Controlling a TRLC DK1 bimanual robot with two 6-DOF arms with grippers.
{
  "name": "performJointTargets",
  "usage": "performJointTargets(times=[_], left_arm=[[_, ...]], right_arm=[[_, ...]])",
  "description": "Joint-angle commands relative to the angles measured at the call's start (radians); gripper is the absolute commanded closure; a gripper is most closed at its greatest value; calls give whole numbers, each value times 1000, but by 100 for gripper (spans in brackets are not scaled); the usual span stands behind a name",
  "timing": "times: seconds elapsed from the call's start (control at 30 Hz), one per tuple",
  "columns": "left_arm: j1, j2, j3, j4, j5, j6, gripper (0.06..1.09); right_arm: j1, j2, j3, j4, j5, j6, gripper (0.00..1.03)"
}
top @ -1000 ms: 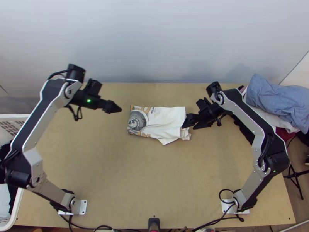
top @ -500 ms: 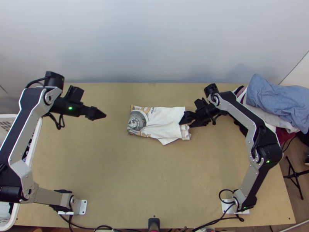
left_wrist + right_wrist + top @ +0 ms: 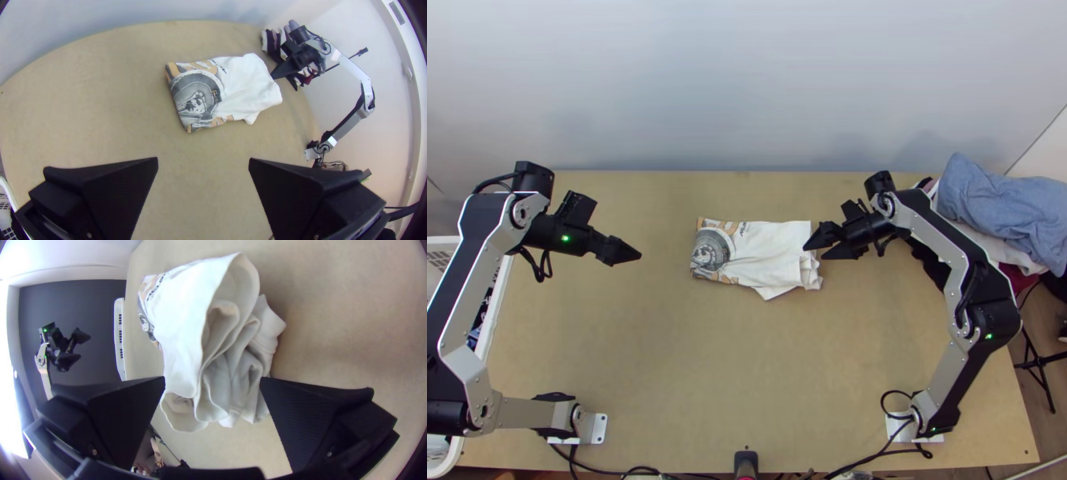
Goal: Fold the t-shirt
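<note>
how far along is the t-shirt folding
The t-shirt lies folded into a compact bundle, its printed end fairly neat. Nothing is in hand: the right gripper is open by the bunched end, the left gripper open beyond the printed end. What remains, probably, is straightening those uneven layers.

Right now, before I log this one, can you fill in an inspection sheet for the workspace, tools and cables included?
Surface: light wooden table, bare wood around the shirt.
Job's things: T-shirt folded into a compact bundle, printed end neat, opposite end with loose, rumpled layers.
Clutter: heaped clothes at the far right corner.
Left tool: open, away from the shirt.
Right tool: open at the shirt's rumpled end.
Cables: black cables by the arm bases and near edge.
Surroundings: pale wall behind; white basket at left.
</note>
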Motion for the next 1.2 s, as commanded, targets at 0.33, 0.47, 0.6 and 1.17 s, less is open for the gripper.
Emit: performJointTargets(times=[0.33, 0.47, 0.6, 1.17], left_arm=[[24, -57, -100, -4, -3, 24, 10], [26, -58, -112, -2, -3, 26, 10], [38, -64, -120, -4, -5, 33, 10], [144, -135, -211, -9, -6, 73, 10]], right_arm=[[18, 103, 37, 85, -11, 72, 4], [44, 131, 31, 102, -11, 80, 4], [94, 166, 54, 117, -11, 97, 4], [186, 232, 57, 294, -6, 193, 57]])
